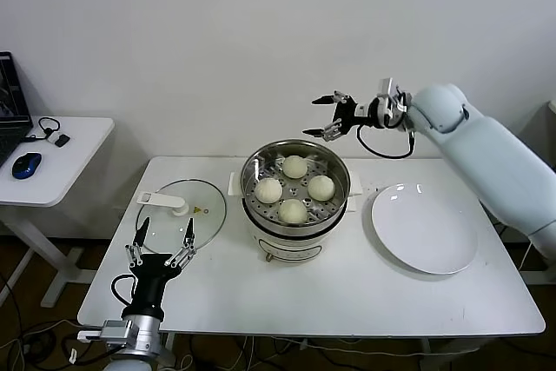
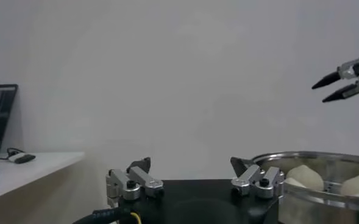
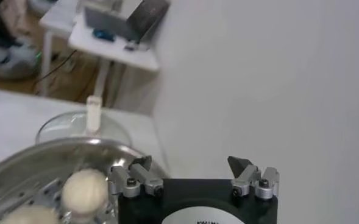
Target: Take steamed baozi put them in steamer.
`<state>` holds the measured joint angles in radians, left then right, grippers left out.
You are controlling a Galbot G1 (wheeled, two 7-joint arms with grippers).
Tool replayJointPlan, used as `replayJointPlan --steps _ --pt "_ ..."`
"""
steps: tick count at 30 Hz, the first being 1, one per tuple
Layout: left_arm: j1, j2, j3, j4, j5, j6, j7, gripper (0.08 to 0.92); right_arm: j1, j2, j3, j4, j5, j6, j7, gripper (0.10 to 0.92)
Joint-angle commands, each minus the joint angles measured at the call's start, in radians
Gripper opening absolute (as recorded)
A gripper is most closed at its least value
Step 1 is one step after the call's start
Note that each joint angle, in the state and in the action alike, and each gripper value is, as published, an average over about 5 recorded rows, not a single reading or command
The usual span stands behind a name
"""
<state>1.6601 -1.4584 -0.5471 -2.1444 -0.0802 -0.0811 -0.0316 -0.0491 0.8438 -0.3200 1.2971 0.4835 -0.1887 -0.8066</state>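
Observation:
Several cream-white baozi [image 1: 294,188] sit on the perforated tray inside the shiny steel steamer [image 1: 337,202] at the table's middle. My right gripper [image 1: 322,116] is open and empty, raised above and just behind the steamer, away from the buns. My left gripper [image 1: 162,244] is open and empty, pointing up near the table's front left edge. The left wrist view shows the steamer rim [image 2: 325,158] with two buns [image 2: 304,176], and the right gripper far off [image 2: 336,85]. The right wrist view shows a bun [image 3: 85,190] in the steamer [image 3: 21,164] below.
A flat glass lid [image 1: 181,208] with a white handle lies left of the steamer. An empty white plate [image 1: 424,228] lies to its right. A side desk [image 1: 52,158] with a laptop and mouse stands at far left. A white wall rises behind.

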Motion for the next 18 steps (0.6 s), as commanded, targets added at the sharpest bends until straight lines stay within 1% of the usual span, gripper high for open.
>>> replayJointPlan --steps 1,7,18 --pt "0.000 -0.004 0.002 0.004 0.014 0.001 -0.001 0.823 -0.467 0.093 0.649 0.146 -0.098 0.044 0.105 0.823" --pt "0.002 -0.008 0.009 0.004 0.022 -0.001 -0.002 0.823 -0.679 0.192 0.838 0.262 -0.156 0.119 0.190 0.823" --pt "0.006 -0.007 0.020 0.013 0.019 -0.009 -0.001 0.823 -1.048 0.449 1.082 0.457 -0.248 0.281 0.299 0.823"
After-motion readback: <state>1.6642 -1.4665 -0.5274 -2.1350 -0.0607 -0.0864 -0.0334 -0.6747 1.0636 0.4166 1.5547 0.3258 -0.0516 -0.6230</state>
